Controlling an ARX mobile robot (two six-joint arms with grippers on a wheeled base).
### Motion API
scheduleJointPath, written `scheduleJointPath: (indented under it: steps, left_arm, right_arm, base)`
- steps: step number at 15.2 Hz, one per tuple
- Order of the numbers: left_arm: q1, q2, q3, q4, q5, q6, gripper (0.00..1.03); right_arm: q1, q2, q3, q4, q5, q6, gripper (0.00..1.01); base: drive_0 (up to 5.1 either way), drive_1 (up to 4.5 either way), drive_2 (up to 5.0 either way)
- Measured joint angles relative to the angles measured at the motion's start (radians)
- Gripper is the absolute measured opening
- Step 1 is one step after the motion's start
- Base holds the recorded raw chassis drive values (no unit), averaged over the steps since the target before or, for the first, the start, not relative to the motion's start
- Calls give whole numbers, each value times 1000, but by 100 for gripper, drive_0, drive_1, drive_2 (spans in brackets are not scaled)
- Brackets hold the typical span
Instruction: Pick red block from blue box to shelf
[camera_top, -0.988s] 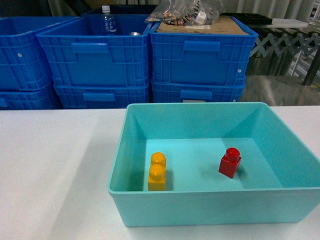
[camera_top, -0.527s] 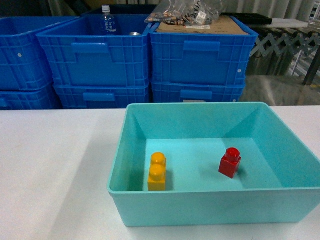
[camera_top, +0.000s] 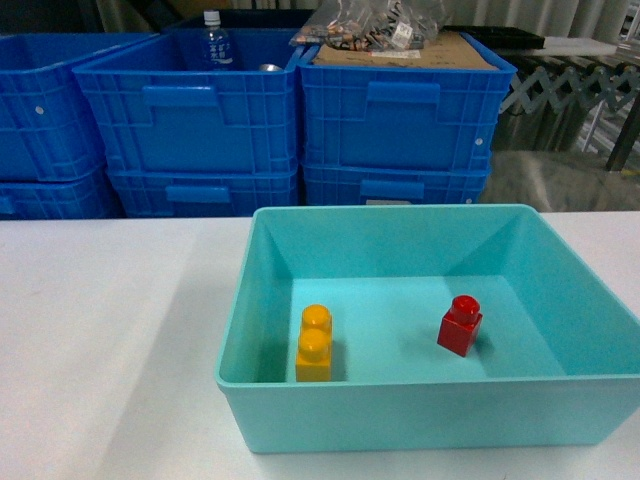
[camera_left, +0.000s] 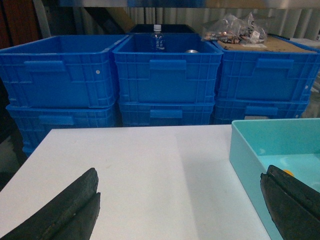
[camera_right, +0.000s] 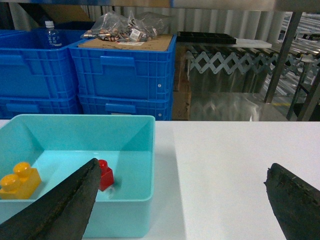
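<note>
- Head view: the blue box (camera_top: 420, 400) sits on the white table (camera_top: 110, 330). The red block (camera_top: 460, 326) stands upright on the box floor, at about 4 o'clock from the floor centre, clear of every wall.
- A yellow brick (camera_top: 314, 344) stands at about 8 o'clock on the same floor, well apart from the red block.
- Neither arm appears in the head view. No gripper is over the box; the pick has not begun.
- Left gripper (camera_left: 180, 210): fingers spread wide and empty, over the table at 9 o'clock of the box.
- Right gripper (camera_right: 185, 210): fingers spread wide and empty, over the table at 3 o'clock of the box; its left finger (camera_right: 60, 205) overlaps the near box wall in that view.
- Handling, judged: the block looks light, rigid and glossy, so it may slip or tip under an off-centre squeeze. It is not fragile.
- Grip point, judged: close on two opposite flat side faces of the body, below the single stud. The open floor around the block leaves room for both fingers.
- The right gripper is the nearer one to the block.
- Shelf: steel uprights (camera_right: 282, 50) show at 1 o'clock in the right wrist view; the tiers are not clearly visible.
- Writing: the bottle (camera_top: 213, 40) in the dark blue crate (camera_top: 190, 110) carries a label, and the bagged items (camera_top: 370, 25) show printing; none of it is legible. No brand marks are readable on the block or box.
</note>
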Motion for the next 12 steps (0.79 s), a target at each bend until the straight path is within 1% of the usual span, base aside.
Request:
scheduleJointPath:
  steps: [1,2,3,4,5,6,7,8,9,10,12]
  left_arm:
    - [0,0,0,0,0,0,98]
    - [0,0,0,0,-1,0,98]
    - [0,0,0,1,-1,0,98]
    - [0,0,0,0,0,0,98]
    - [0,0,0,1,-1,0,98]
    - [0,0,0,1,-1,0,98]
    - [0,0,0,1,-1,0,98]
    - [0,0,0,1,0,0,98]
    - [0,0,0,1,-1,0,98]
    - [0,0,0,1,-1,0,98]
    - [0,0,0,1,-1,0,98]
  right_arm:
    - [0,0,0,0,0,0,98]
    - [-26,50,25,-79,-119,-27,98]
    - [22,190,49,-29,-169,-58,98]
    - [106,293,72,50,-159,-68,98]
    - [191,440,120,161,-114,-70,98]
    - [264,613,182,277,-55,-70,98]
    - [323,771,241,360,-8,-60,98]
    - [376,955,328,406,25,-43,98]
    - [415,1128,421,392,47,-22,98]
    - [440,1263,499,365,75,-3,98]
    - [445,1518,672,278,131,58,98]
  base:
    - [0,0,0]
    - [0,0,0]
    - [0,0,0]
    - [0,0,0]
    - [0,0,0]
    - [0,0,0]
    - [0,0,0]
    - [0,0,0]
    - [0,0,0]
    - [0,0,0]
    - [0,0,0]
